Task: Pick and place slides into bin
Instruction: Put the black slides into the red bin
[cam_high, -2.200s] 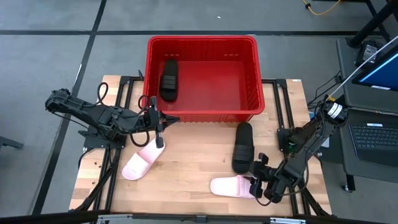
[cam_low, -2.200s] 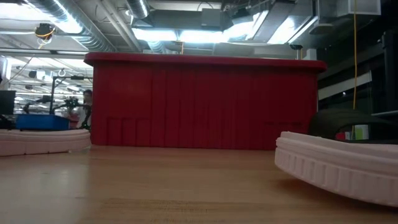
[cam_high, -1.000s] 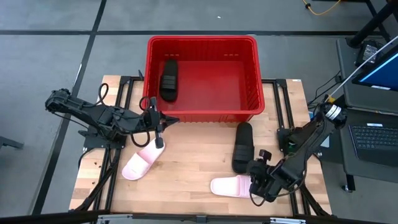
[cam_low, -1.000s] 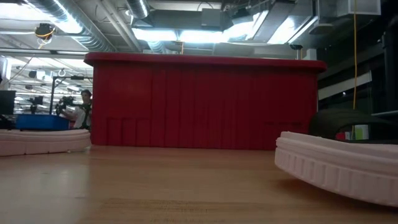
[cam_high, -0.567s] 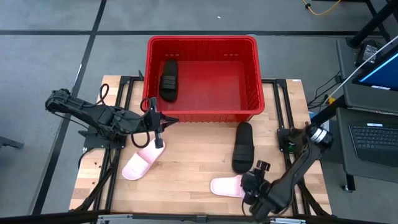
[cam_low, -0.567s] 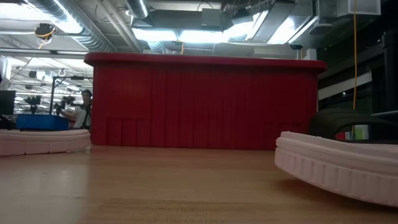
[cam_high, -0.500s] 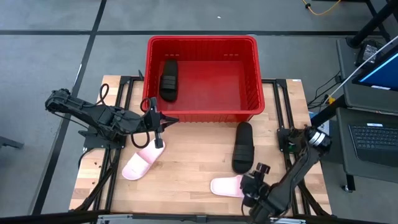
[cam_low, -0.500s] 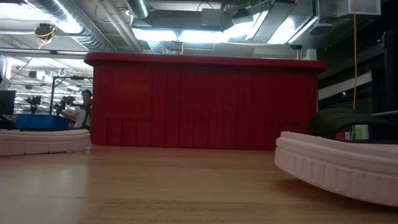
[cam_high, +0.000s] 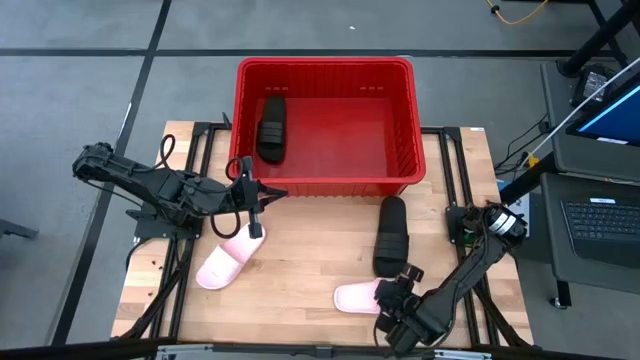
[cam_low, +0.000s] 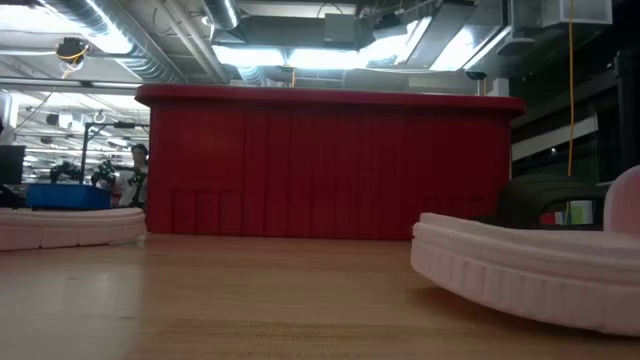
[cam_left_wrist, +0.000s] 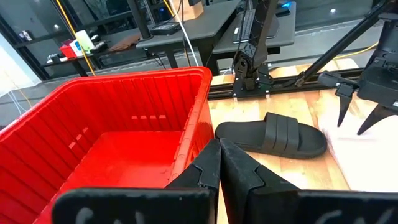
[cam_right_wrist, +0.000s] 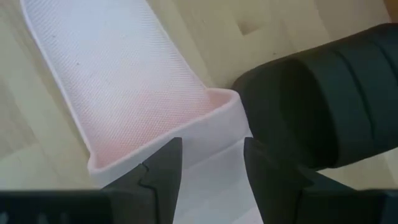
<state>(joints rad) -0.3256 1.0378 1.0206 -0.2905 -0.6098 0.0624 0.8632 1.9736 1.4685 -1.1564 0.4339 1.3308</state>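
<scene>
The red bin (cam_high: 325, 125) stands at the table's far middle, with one black slide (cam_high: 271, 127) lying in it on its left. A second black slide (cam_high: 390, 235) lies on the table in front of the bin's right end. One pale pink slide (cam_high: 228, 258) lies on its sole at the left. The other pink slide (cam_high: 360, 297) lies near the front edge. My right gripper (cam_high: 395, 300) is at this slide's right end, part open over its strap. My left gripper (cam_high: 268, 192) is shut and empty by the bin's near left corner. My right gripper has the pink slide's wide strap (cam_right_wrist: 214, 134) under its two fingers (cam_right_wrist: 163, 171), and nothing fills the gap. The fingers come slanting down from the table's near right side. The slide's sole lies on the table.
The black slide on the table (cam_right_wrist: 323, 99) lies right next to the near pink slide. In the low view the bin's near wall (cam_low: 325, 165) spans the middle. The pink slides show there at the left (cam_low: 70, 225) and the right (cam_low: 520, 265). Bare wood lies between the two pink slides.
My right gripper has gone toward the table's left and near edges, onto the near pink slide's right end. That slide has slid a little toward the table's left.
</scene>
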